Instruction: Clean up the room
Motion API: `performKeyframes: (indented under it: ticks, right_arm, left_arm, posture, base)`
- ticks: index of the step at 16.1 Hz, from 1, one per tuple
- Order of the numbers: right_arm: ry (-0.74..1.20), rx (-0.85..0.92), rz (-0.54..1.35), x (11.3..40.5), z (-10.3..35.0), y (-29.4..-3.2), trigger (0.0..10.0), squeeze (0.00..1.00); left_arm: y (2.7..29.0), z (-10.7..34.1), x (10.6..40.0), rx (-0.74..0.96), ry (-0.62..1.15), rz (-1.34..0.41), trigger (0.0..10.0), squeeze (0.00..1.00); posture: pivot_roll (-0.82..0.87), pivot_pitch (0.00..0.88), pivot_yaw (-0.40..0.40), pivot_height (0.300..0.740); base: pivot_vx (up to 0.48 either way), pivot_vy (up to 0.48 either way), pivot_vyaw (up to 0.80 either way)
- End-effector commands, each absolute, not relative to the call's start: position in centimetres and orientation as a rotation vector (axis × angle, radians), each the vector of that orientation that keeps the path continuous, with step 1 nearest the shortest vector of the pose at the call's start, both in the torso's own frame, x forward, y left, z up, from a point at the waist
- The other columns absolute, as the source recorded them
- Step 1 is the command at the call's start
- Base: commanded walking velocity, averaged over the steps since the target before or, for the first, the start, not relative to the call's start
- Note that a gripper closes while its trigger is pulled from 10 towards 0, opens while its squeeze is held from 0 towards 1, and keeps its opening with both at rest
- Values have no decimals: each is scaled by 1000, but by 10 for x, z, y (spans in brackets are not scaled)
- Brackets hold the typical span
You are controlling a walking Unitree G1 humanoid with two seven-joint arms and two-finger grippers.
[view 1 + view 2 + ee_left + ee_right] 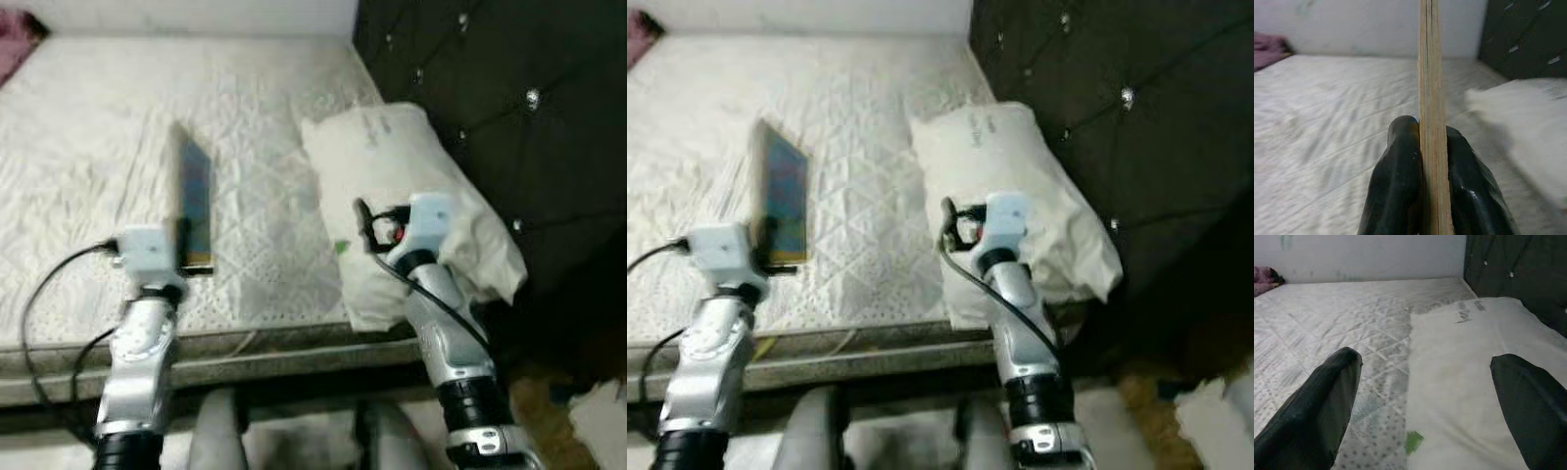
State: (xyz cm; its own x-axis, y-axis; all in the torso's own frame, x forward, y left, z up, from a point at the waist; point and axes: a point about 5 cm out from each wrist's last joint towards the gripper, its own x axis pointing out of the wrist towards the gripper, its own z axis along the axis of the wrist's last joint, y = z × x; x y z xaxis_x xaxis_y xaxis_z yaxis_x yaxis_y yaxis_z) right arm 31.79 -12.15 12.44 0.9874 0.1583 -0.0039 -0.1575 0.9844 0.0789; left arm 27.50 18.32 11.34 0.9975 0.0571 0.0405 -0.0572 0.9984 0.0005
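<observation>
The left hand (1429, 161) is clamped on the bottom edge of a thin wooden board, which it holds on edge above the mattress (88, 147). With so little of the board inside the fingers (1398, 171), a quick swing could let it twist or slip out onto the bed. The right hand (1425, 396) hovers with its fingers spread wide over the near end of the pillow (392, 166). The dark headboard (490, 88) stands close on the right, leaving that arm little room; the mattress to the left lies open.
</observation>
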Motion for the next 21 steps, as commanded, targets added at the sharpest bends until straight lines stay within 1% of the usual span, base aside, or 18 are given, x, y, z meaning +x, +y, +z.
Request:
performKeyframes:
  ticks: [1, 3, 5, 6, 10, 12, 15, 16, 21]
  right_arm:
    - [14, 77, 127, 318, 123, -131, 10000, 0]
    - [14, 84, 130, 318, 123, -132, 10000, 0]
    - [19, 78, 127, 316, 123, -133, 10000, 0]
    - [22, 76, 126, 316, 123, -133, 10000, 0]
    - [39, 78, 122, 313, 121, -136, 10000, 0]
    - [50, 68, 123, 311, 119, -138, 10000, 0]
    - [51, 62, 116, 307, 121, -142, 10000, 0]
    - [41, 54, 110, 306, 124, -144, 10000, 0]
    - [64, 12, 64, 291, 125, -164, 10000, 0]
  left_arm:
    - [173, 120, 278, -3, -56, 29, 10000, 0]
    - [178, 111, 279, -67, 34, 92, 10000, 0]
    - [181, 104, 278, -154, 99, 133, 10000, 0]
    - [181, 103, 278, -168, 107, 137, 10000, 0]
    - [177, 101, 287, -263, 162, 148, 10000, 0]
    - [171, 106, 304, -287, 183, 120, 10000, 0]
    - [173, 112, 318, -325, 190, 125, 10000, 0]
    - [173, 107, 322, -330, 236, 125, 10000, 0]
    - [173, 99, 331, -362, 296, 117, 10000, 0]
  posture:
    - [-80, 0, -30, 625]
    - [-80, 0, -32, 620]
    - [-80, 0, -37, 590]
    - [-79, 0, -39, 580]
    - [-88, 0, -53, 580]
    - [-95, 0, -61, 580]
    - [-116, 0, -63, 580]
    - [-126, 0, -65, 580]
    - [-175, 8, -87, 580]
  base:
    - [0, 0, 0]
    - [0, 0, 0]
    - [0, 0, 0]
    - [0, 0, 0]
    - [0, 0, 0]
    - [0, 0, 0]
    - [0, 0, 0]
    - [0, 0, 0]
    - [0, 0, 0]
